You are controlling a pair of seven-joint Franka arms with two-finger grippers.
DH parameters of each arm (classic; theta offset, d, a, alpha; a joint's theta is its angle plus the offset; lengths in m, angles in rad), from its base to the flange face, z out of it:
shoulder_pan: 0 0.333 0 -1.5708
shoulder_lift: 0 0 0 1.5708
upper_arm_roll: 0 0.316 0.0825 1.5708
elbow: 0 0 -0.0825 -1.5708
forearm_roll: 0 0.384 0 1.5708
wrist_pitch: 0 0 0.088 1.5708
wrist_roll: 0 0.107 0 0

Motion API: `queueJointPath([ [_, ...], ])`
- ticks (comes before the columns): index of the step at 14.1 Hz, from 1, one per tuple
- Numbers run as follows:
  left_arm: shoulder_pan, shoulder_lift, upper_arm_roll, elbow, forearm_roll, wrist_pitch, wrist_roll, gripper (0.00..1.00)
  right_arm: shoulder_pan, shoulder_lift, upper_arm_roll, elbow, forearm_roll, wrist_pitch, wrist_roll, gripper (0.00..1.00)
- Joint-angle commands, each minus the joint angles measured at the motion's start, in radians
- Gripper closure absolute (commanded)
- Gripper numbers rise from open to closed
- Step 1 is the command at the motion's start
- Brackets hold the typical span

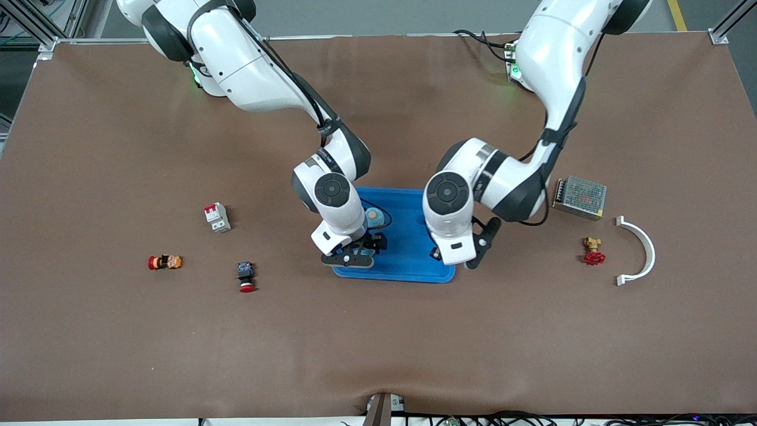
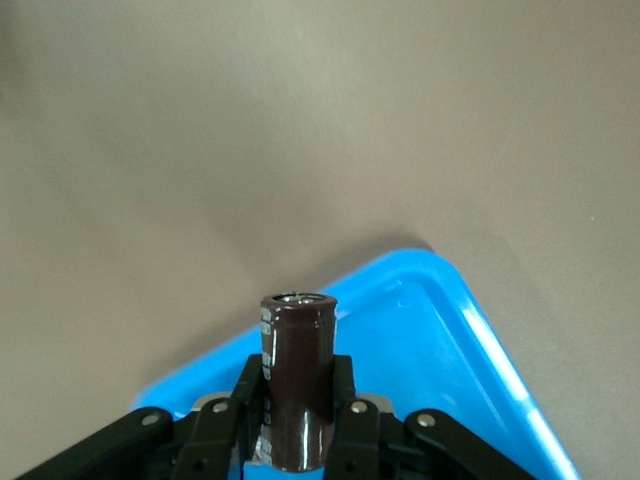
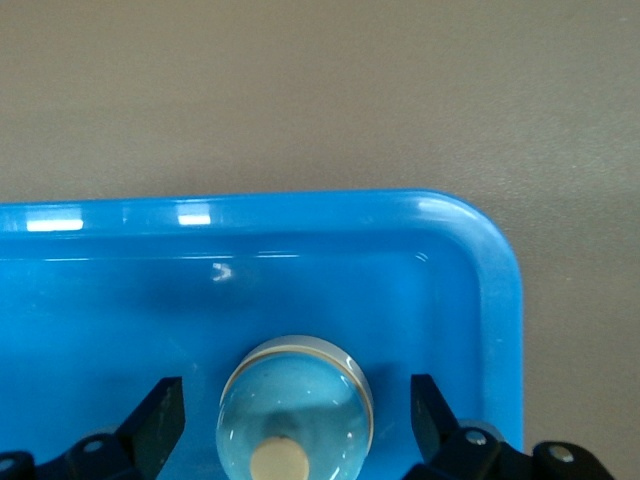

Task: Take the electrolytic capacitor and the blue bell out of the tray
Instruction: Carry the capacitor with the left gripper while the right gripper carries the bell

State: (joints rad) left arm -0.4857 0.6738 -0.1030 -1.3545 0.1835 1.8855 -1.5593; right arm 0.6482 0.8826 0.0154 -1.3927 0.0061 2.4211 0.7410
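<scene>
1. Blue tray (image 1: 408, 254) at mid-table, between the two arms' reaches, on the brown table (image 1: 118, 343).
2. Left gripper (image 2: 300, 425) over the tray corner toward the left arm's end, nearer the front camera; fingers (image 2: 350, 400) clamped on the capacitor (image 2: 297, 385), a dark brown cylinder with a silvery top, held upright. In the front view the grasp itself hidden under the left wrist (image 1: 452, 236).
3. Right gripper (image 3: 295, 420) low over the tray end toward the right arm's end; fingers (image 3: 160, 410) spread wide, one on each side of the bell (image 3: 295, 405), touching neither side. Bell a pale domed piece with a tan knob on top, resting in the tray close to a corner; in the front view seen as a small round shape (image 1: 374, 218) just beside the right wrist.
4. Toward the right arm's end: white circuit breaker with red toggles (image 1: 217, 217); nearer the front camera, a red push button (image 1: 246, 277); a small red-and-yellow part (image 1: 165, 262) beside it, closer to the table end.
5. Toward the left arm's end: metal-mesh power supply (image 1: 580, 197); red-handled brass valve (image 1: 593, 251) nearer the front camera; white curved bracket (image 1: 641, 251) just beside the valve, apart from it.
</scene>
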Motion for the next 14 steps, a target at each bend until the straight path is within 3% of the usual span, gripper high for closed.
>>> queueJointPath([
  [1,0.042,-0.091,-0.001,-0.023,-0.022,-0.113,0.233,1.0,0.011,0.029,-0.006,0.038,-0.005,0.003,0.02,0.0],
  [5,0.09,-0.158,0.002,-0.031,-0.015,-0.23,0.474,1.0,0.011,0.029,-0.008,0.038,-0.012,0.001,0.017,0.0],
  [8,0.146,-0.229,0.002,-0.104,-0.006,-0.232,0.638,1.0,0.011,0.027,-0.008,0.038,-0.012,-0.004,0.012,0.0],
  [10,0.195,-0.293,0.0,-0.182,-0.006,-0.195,0.746,1.0,0.011,0.026,-0.008,0.037,-0.012,-0.008,0.014,0.25],
  [14,0.301,-0.44,-0.001,-0.406,-0.006,0.016,0.915,1.0,0.011,0.021,-0.008,0.038,-0.011,-0.011,0.012,0.55],
])
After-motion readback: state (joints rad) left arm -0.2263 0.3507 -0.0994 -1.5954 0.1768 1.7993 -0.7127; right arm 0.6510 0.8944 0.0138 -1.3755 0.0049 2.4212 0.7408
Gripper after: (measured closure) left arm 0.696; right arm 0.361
